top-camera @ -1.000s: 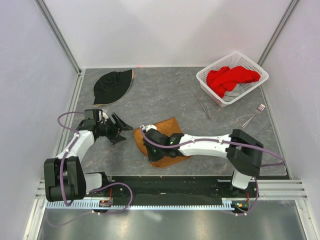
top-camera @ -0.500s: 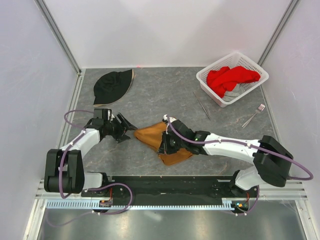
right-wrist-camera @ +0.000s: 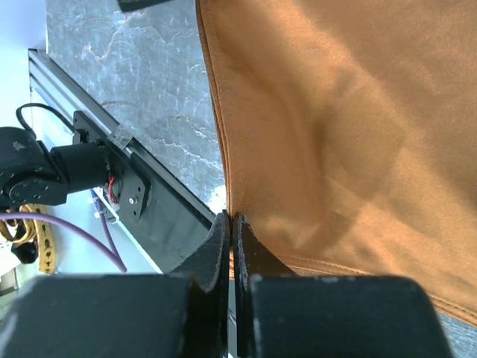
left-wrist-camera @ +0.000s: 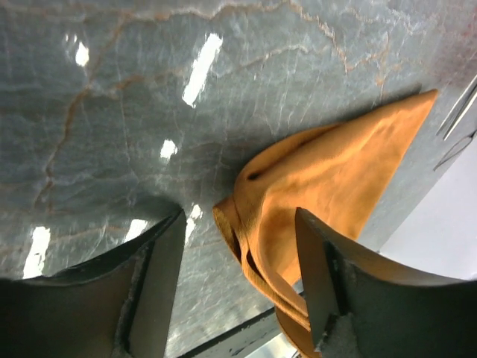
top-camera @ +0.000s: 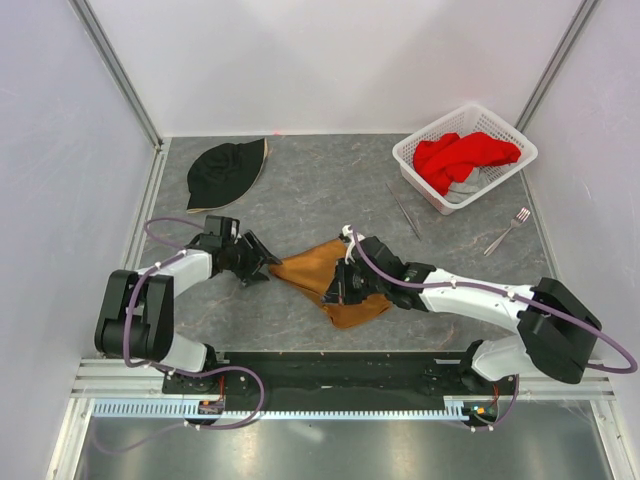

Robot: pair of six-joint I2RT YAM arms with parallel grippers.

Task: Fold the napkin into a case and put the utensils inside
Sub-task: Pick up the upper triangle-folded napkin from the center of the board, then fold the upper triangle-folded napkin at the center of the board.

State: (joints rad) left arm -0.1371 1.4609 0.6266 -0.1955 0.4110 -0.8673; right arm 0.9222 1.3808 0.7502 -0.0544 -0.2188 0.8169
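Inspection of the fold stage, taken from my remote station.

1. The napkin lies on the surface between the two arms. It is partly folded and not yet a case, and one pointed corner aims at the left arm.

2. The right gripper has its fingers pressed together on a doubled edge of the napkin. From above, it sits over the middle of the cloth, to the right of that pointed corner.

3. The left gripper has its fingers spread. Its wrist view shows the bunched corner in the gap between them, closer to the finger on the right of that view. The lower fold passes behind that finger, and I cannot tell whether the two touch.

4. Judgement: the next move turns on this corner. It lies straight ahead of the left fingers and between their tips, so the left arm is the nearer one to take it. The cloth's length runs away from those fingers toward the right arm. Closing with little further advance should catch the corner, though thin, shiny cloth may slip.

5. The knife-like piece and the fork lie well apart from the napkin, near the basket. The right arm is nearer to both.
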